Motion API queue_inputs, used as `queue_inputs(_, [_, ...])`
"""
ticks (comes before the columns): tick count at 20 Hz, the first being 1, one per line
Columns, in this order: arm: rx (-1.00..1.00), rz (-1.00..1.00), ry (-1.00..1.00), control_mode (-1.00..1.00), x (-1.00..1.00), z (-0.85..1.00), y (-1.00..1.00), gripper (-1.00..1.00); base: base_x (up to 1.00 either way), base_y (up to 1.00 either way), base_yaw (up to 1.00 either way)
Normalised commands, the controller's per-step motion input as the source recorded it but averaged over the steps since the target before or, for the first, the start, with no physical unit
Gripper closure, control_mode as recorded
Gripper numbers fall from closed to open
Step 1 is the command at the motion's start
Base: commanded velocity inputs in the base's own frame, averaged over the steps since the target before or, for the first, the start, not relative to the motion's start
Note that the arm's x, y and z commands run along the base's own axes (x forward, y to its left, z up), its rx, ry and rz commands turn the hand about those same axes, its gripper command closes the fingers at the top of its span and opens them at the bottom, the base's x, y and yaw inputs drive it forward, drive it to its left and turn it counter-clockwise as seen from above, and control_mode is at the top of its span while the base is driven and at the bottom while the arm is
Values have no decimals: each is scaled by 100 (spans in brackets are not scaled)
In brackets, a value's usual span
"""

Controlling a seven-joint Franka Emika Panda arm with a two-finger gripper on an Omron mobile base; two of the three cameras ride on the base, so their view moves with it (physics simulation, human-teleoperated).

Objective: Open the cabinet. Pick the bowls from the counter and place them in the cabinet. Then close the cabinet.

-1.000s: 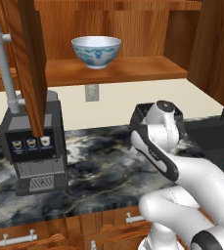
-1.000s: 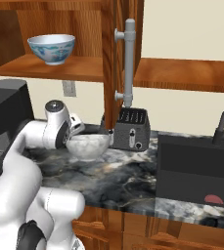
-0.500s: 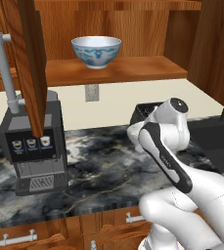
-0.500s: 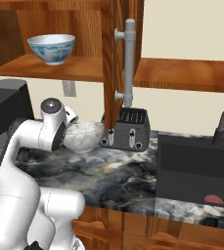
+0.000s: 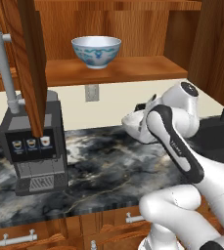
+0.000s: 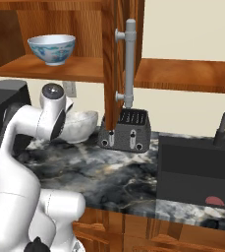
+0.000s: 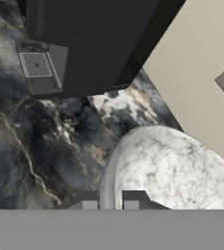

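The cabinet stands open, its door (image 5: 31, 63) swung out with the grey bar handle (image 6: 129, 64) facing forward. On its shelf (image 5: 133, 71) sits the white bowl with blue pattern (image 5: 96, 51) (image 6: 51, 48). The speckled grey-white bowl (image 5: 134, 125) (image 6: 83, 125) (image 7: 174, 168) hangs tilted above the dark marble counter (image 5: 99, 168), below the shelf. My gripper (image 7: 110, 201) is shut on this bowl's rim, one fingertip (image 7: 85, 200) outside it and the other inside.
A black coffee machine (image 5: 33, 146) stands on the counter under the open door. A toaster (image 6: 126, 132) sits beside the bowl, with a dark sink (image 6: 197, 165) further right. A black appliance (image 6: 3, 106) is behind the arm. Drawers (image 5: 20, 238) run below the counter.
The arm has risen and swung toward the open cabinet, lifting the speckled bowl off the counter. The blue-patterned bowl and the doors have not moved.
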Motion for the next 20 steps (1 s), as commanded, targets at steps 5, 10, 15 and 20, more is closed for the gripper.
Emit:
queue_inputs(5, [0, 8, -10, -100, -47, 13, 17, 100, 0, 0, 0])
queue_inputs(10, [0, 2, -16, -100, -64, 0, 11, 100, 0, 0, 0])
queue_inputs(15, [0, 0, -15, -100, -49, 29, 4, 100, 0, 0, 0])
queue_inputs(20, [0, 2, -3, -100, -27, 57, 4, 100, 0, 0, 0])
